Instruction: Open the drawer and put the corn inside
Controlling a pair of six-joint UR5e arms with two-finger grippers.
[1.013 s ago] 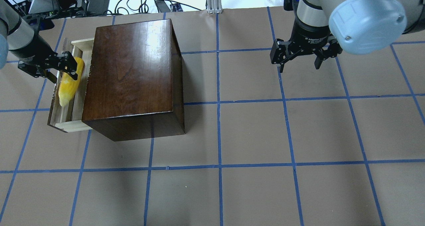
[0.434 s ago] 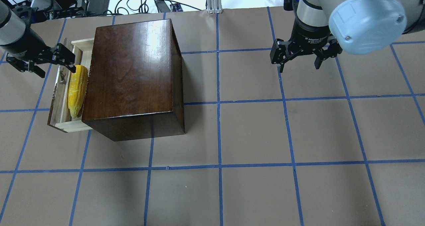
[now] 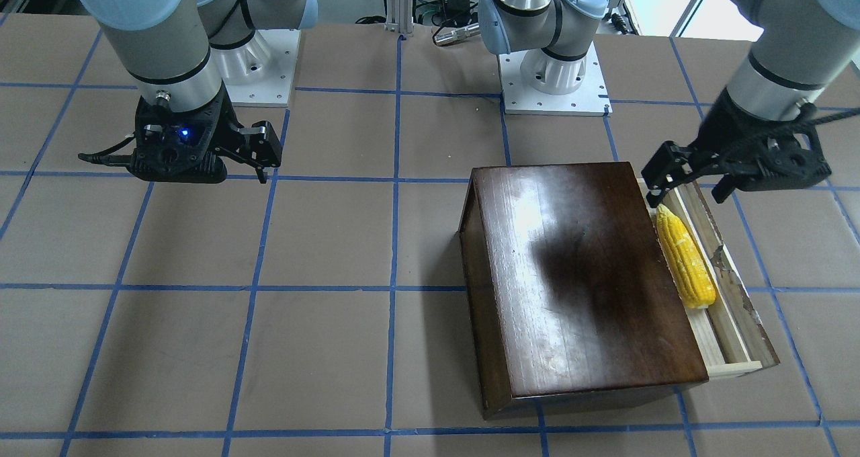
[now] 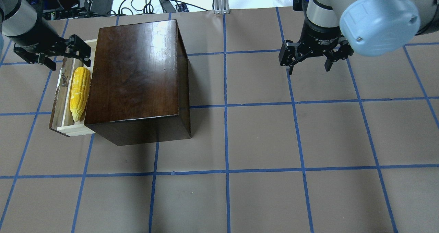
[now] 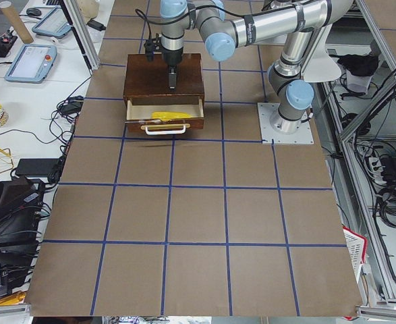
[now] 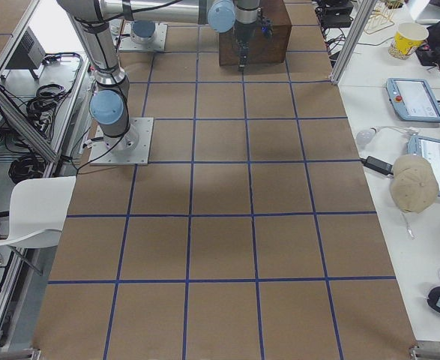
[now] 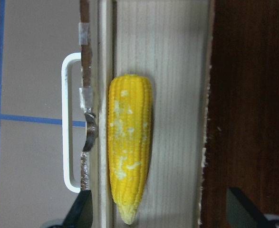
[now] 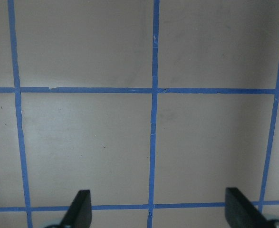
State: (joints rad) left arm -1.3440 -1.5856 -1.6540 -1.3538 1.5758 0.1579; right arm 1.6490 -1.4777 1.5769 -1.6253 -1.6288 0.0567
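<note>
— Starting with the front-facing view: where is the corn [image 3: 685, 263]?
— I see it lying lengthwise in the open drawer [image 3: 744, 309], beside the dark box [image 3: 578, 269]. The left gripper [image 3: 685, 193] hangs above the drawer, jaws spread wide, holding nothing.
— Overhead?
— My right gripper [image 4: 308, 69] hangs well apart over the bare table [image 4: 260, 137], jaws wide too.
— Left wrist camera?
— I see the corn touching the drawer's front wall, its tapered tip toward the fingertips [image 7: 81, 211]
</note>
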